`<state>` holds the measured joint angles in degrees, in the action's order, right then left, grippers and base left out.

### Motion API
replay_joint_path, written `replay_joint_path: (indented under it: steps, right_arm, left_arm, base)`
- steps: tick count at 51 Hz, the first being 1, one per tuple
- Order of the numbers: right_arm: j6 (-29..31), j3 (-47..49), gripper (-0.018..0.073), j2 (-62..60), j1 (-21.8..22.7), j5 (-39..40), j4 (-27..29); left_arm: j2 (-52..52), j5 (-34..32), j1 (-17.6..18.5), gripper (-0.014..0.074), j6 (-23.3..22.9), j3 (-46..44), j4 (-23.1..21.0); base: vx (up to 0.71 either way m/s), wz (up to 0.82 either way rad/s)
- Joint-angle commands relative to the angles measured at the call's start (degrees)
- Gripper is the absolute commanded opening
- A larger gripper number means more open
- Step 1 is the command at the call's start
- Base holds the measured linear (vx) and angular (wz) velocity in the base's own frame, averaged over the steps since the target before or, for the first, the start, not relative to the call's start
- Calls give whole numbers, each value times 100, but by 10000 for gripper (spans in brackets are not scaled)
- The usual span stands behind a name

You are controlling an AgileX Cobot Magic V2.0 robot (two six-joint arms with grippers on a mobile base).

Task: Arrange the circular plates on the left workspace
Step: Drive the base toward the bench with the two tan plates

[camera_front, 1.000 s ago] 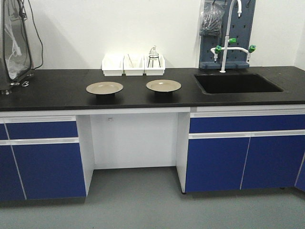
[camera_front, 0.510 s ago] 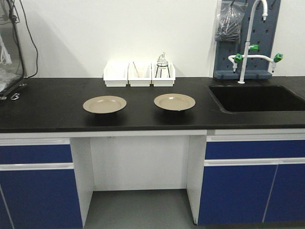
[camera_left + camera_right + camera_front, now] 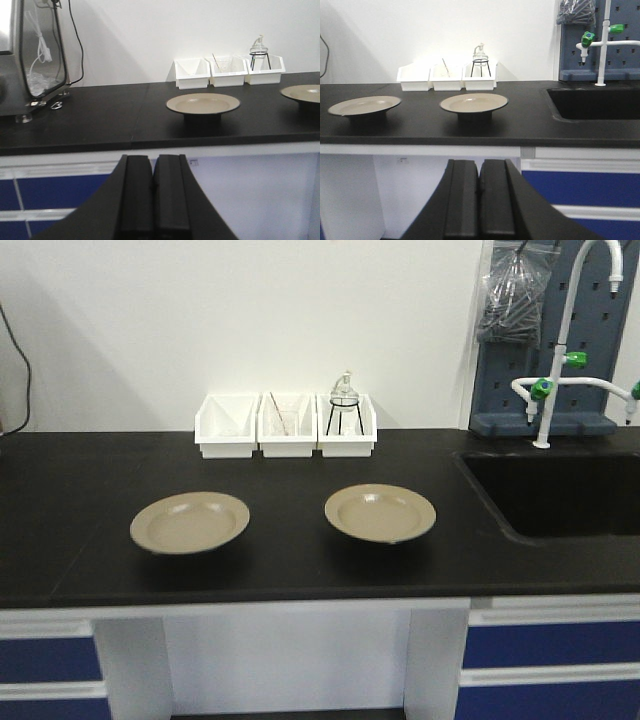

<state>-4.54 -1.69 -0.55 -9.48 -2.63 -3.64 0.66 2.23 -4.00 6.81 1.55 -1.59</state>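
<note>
Two round beige plates lie side by side on the black countertop (image 3: 60,490): the left plate (image 3: 189,521) and the right plate (image 3: 380,512), a hand's width apart. The left wrist view shows the left plate (image 3: 203,103) ahead and the right plate (image 3: 302,93) at its right edge. In the right wrist view both plates (image 3: 364,105) (image 3: 473,102) sit on dark bases. My left gripper (image 3: 152,162) is shut, empty, below the counter's front edge. My right gripper (image 3: 479,167) is likewise shut and empty, short of the counter.
Three white bins (image 3: 286,424) stand at the back wall, one holding a small glass flask on a wire stand (image 3: 344,400). A recessed sink (image 3: 560,490) with a white tap (image 3: 560,330) lies at the right. A metal-framed apparatus (image 3: 30,55) stands far left. Blue cabinet fronts (image 3: 585,187) sit below.
The whole view has closed in on the counter: plates, bins and sink appear larger and lower, and the floor and most of the cabinets have dropped out of view.
</note>
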Motion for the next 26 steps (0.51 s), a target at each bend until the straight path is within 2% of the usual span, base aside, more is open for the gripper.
replay_joint_path:
  steps: [1, 26]
  right_arm:
    - [56, -123, -2, -71, 21, 450, -70]
    - [56, -123, -2, -71, 21, 450, -70]
  left_arm:
    - [89, -480, 37, 0, -55, 115, -16]
    - [89, -480, 37, 0, -55, 115, -16]
  base:
    - [55, -1]
    - [53, -3]
